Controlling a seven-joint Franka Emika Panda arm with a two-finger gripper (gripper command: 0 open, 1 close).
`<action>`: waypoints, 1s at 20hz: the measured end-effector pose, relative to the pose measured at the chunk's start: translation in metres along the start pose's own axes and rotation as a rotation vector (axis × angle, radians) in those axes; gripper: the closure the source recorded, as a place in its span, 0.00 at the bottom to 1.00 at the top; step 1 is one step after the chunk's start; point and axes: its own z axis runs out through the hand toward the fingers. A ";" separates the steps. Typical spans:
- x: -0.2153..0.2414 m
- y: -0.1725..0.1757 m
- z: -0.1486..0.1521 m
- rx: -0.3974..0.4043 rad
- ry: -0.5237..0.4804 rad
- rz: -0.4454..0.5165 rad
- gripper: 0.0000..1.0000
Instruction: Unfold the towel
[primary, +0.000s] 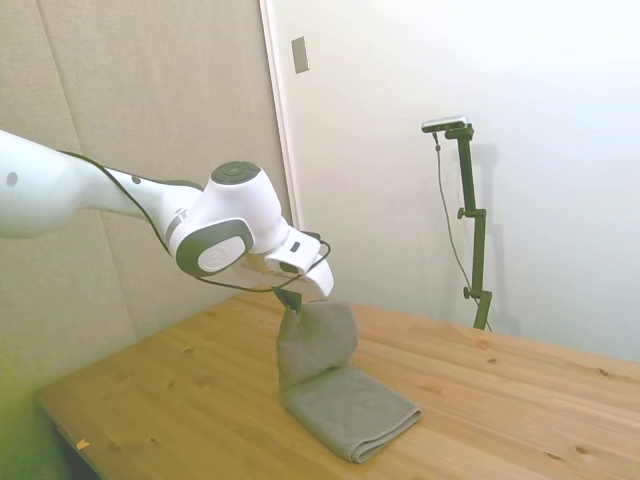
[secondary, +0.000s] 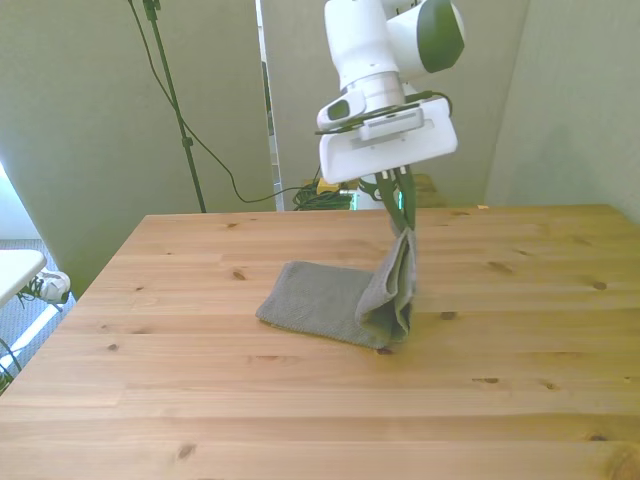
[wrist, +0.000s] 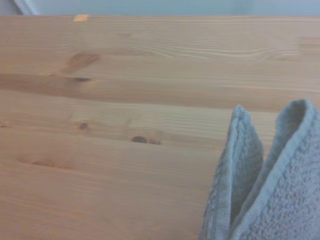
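The grey-green towel (primary: 340, 395) lies partly flat on the wooden table (primary: 500, 400). One layer of it is lifted upright off the flat part. My gripper (primary: 291, 303) is shut on the top corner of that raised layer. In the front view the towel (secondary: 320, 298) spreads toward the front view's left, and its raised flap hangs from my gripper (secondary: 402, 222) at the front view's right end of the cloth. Close up in the wrist view, the towel (wrist: 270, 190) shows two hanging folds with hemmed edges above bare wood.
A small orange scrap (primary: 82, 444) lies near the table's corner in the side view. Cables (secondary: 300, 190) run on the floor behind the table's far edge. A white surface (secondary: 15, 270) and a shoe (secondary: 50, 287) sit off the front view's left.
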 end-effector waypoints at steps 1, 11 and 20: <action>-0.005 -0.008 0.005 -0.003 -0.010 -0.023 0.00; -0.027 -0.044 0.052 -0.022 -0.273 -0.245 0.00; -0.014 -0.048 0.054 -0.032 -0.337 -0.224 0.00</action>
